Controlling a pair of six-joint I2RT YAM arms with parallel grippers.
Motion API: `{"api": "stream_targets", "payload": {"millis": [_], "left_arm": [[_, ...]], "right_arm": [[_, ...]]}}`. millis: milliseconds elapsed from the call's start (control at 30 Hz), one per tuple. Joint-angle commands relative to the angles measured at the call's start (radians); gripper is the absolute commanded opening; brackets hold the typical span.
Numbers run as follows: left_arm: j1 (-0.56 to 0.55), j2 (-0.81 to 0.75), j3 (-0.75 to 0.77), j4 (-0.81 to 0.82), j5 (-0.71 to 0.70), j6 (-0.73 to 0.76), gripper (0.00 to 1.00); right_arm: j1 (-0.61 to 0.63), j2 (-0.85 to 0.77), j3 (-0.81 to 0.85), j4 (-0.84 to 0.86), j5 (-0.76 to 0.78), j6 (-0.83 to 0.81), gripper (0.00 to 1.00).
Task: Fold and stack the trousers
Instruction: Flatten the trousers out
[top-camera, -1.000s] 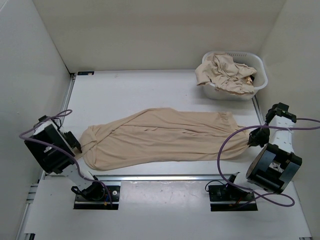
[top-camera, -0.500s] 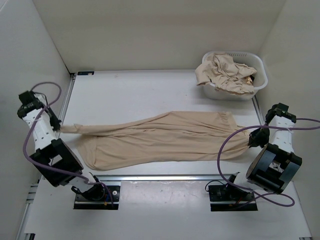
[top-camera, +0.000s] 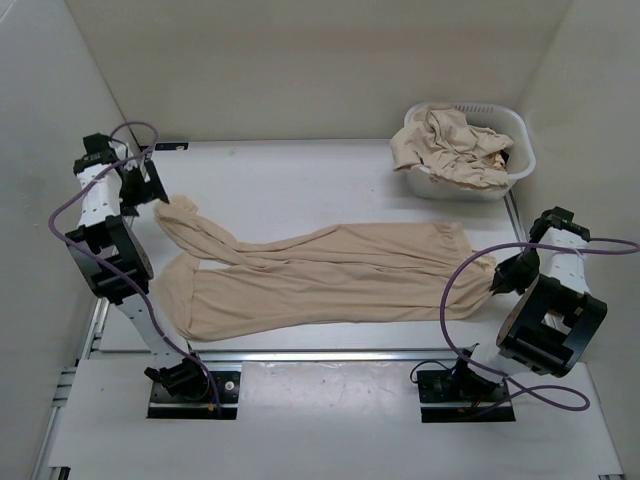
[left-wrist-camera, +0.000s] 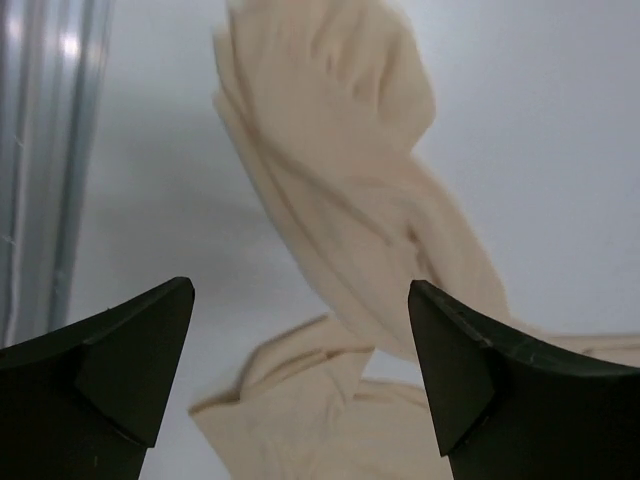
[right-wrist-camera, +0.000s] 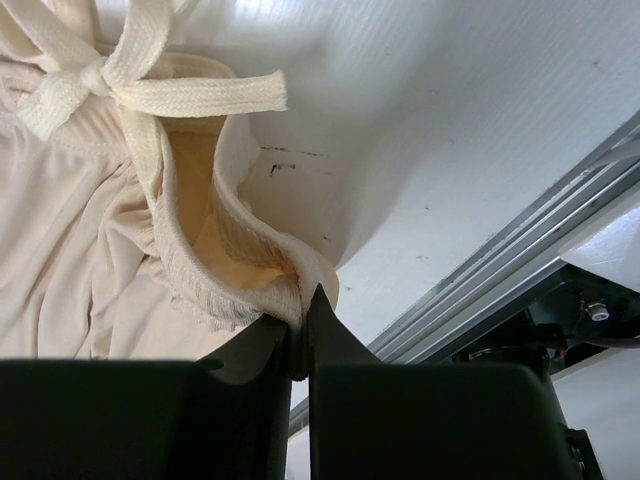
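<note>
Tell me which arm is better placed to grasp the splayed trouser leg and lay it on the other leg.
Left. The left gripper hangs open over the end of the splayed leg; the right gripper is clamped on the waistband at the opposite end.

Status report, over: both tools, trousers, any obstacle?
Left tool open above one leg. Right tool shut on waistband. Trousers spread out, not folded. Basket well aside.

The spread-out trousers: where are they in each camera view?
Top external: trousers across mid-table, waist right.
Left wrist: one leg, top centre to lower right, beyond the open left claw.
Right wrist: waistband at left, pinched by right claw.
Shared landmark: white table.
</note>
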Motion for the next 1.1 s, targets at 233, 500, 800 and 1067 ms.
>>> {"api": "stream_targets", "payload": {"millis": [233, 500, 800, 1067], "left_arm": [[0.040, -0.437, -0.595, -0.037, 0.117, 0.001, 1.00], [-0.004, -0.396, -0.713, 0.077, 0.170, 0.001, 1.00], [-0.090, -0.168, -0.574, 0.156, -0.117, 0.001, 0.52], [-0.155, -0.103, -0.601, 0.194, -0.295, 0.001, 0.14]], "right_arm": [[-0.001, -0.099, -0.066, 0.034, -0.049, -0.031, 0.00], [-0.001, -0.126, -0.163, 0.088, -0.067, -0.031, 0.00], [-0.001, -0.108, -0.218, 0.143, -0.096, -0.031, 0.00], [-0.001, -0.097, -0.227, 0.143, -0.085, -0.031, 0.00]]}}
